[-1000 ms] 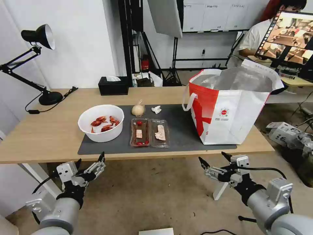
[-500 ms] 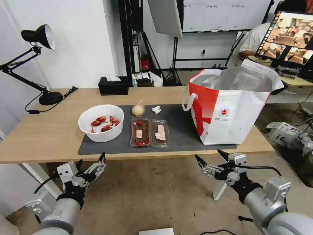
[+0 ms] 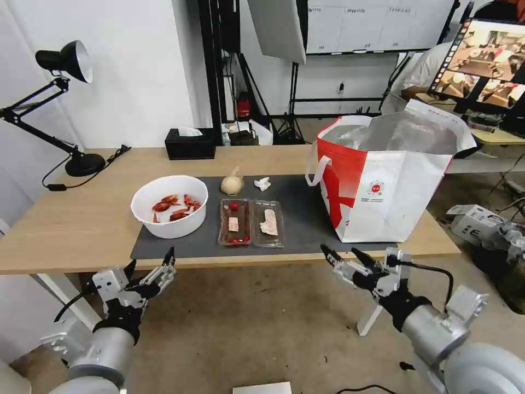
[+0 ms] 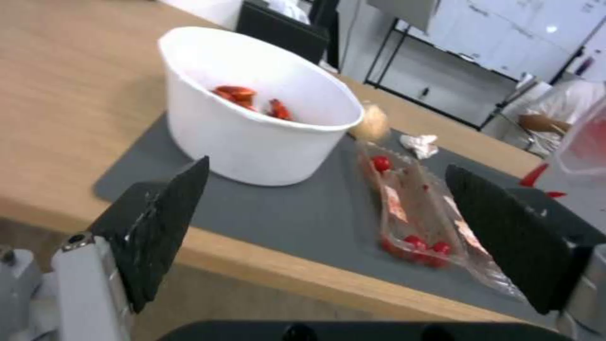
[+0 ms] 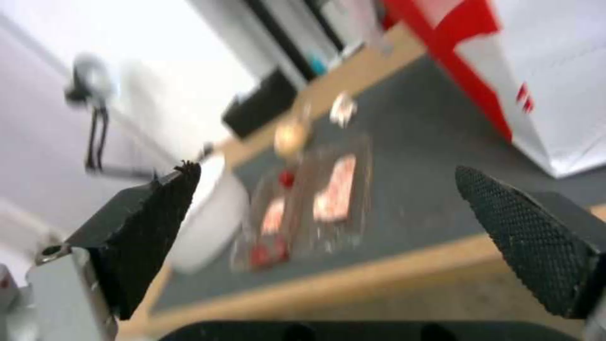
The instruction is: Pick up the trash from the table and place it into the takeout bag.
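Grey mat on my light-wood bench (image 3: 82, 230) carries white bowl of red shells (image 3: 169, 206), clear scrap tray (image 3: 251, 222), red-and-white foil-lined bag (image 3: 385, 180). Left claw (image 3: 150, 265) and right claw (image 3: 340, 253) both spread, below bench edge.

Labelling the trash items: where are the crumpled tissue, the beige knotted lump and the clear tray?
crumpled tissue (image 3: 262, 184), head view, its middle.
beige knotted lump (image 3: 231, 185), head view, its round body.
clear tray (image 3: 268, 223), head view, its right half.
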`<state>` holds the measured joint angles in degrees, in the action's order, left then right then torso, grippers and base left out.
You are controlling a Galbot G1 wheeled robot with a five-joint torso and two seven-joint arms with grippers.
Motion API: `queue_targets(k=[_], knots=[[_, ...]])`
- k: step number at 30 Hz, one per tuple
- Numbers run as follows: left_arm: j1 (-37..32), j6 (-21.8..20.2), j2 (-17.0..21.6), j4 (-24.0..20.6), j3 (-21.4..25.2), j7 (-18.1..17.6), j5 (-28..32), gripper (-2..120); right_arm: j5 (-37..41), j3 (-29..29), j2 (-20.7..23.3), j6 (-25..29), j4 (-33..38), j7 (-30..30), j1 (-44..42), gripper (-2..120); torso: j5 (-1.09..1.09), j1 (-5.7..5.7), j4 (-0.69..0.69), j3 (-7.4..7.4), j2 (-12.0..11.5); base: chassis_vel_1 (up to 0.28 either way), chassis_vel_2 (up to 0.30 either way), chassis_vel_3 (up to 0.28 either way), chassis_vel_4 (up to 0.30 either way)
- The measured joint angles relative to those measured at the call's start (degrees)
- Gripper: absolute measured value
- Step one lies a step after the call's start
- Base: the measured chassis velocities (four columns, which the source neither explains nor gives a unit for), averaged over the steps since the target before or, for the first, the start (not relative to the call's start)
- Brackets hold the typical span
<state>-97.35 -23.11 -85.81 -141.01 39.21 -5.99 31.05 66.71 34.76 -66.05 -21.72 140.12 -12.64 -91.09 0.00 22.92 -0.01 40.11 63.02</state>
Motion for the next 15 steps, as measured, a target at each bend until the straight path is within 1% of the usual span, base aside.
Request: queue_targets(k=[1,2,3,4,5,6,7,8,9,11,12,15], knots=[[0.3,0.0,0.8,0.5,-0.1,-0.1,0.2,100,1.4,-1.7,-0.3,1.9,-1.3,-2.1,1.6,100,0.00,0.00,-0.01,0.01,0.0,0.000,0.000,0.000,0.000],[0.3,0.0,1.1,0.5,0.0,-0.1,0.4,100,5.7,-4.2,-0.2,3.0,-2.7,-5.8,4.2,100,0.00,0.00,0.01,0.00,0.0,0.000,0.000,0.000,0.000],[0.3,0.0,1.1,0.5,0.0,-0.1,0.4,100,5.7,-4.2,-0.2,3.0,-2.7,-5.8,4.2,100,0.00,0.00,0.01,0.00,0.0,0.000,0.000,0.000,0.000],[0.4,0.0,1.1,0.5,0.3,-0.2,0.4,100,10.6,-6.7,-0.1,4.0,-3.8,-9.3,6.6,100,0.00,0.00,0.01,0.00,0.0,0.000,0.000,0.000,0.000],[0.4,0.0,0.9,0.4,0.4,-0.2,0.4,100,17.8,-10.0,0.2,5.5,-5.4,-12.4,10.1,100,0.00,0.00,0.02,0.01,0.0,0.000,0.000,0.000,0.000],[0.4,0.0,0.9,0.4,0.4,-0.2,0.4,100,17.8,-10.0,0.2,5.5,-5.4,-12.4,10.1,100,0.00,0.00,0.02,0.01,0.0,0.000,0.000,0.000,0.000],[0.3,0.0,0.7,0.3,0.6,-0.2,0.4,100,21.2,-12.4,0.2,6.6,-6.7,-13.0,12.2,100,-0.01,0.00,0.01,0.00,0.0,0.000,0.000,0.000,0.000],[0.2,0.0,0.7,0.3,0.8,-0.3,0.3,100,22.7,-14.5,0.2,7.6,-7.8,-13.7,13.8,100,0.00,0.00,0.01,0.01,0.0,0.000,0.000,0.000,0.000],[0.2,0.0,0.7,0.3,0.8,-0.3,0.3,100,22.7,-14.5,0.2,7.6,-7.8,-13.7,13.8,100,0.00,0.00,0.01,0.01,0.0,0.000,0.000,0.000,0.000],[0.0,-0.1,0.9,0.2,1.6,-0.3,0.2,100,24.3,-18.6,-0.5,9.5,-10.0,-15.7,16.8,100,-0.01,0.00,0.01,0.01,0.0,0.000,0.000,0.000,0.000],[0.0,-0.1,0.9,0.2,1.6,-0.3,0.2,100,24.3,-18.6,-0.5,9.5,-10.0,-15.7,16.8,100,-0.01,0.00,0.01,0.01,0.0,0.000,0.000,0.000,0.000],[-0.4,-0.1,1.1,0.1,2.3,-0.3,0.2,100,24.4,-22.2,-2.4,10.6,-12.1,-17.4,19.3,100,0.00,0.00,0.01,0.00,0.0,0.000,0.000,0.000,0.000]])
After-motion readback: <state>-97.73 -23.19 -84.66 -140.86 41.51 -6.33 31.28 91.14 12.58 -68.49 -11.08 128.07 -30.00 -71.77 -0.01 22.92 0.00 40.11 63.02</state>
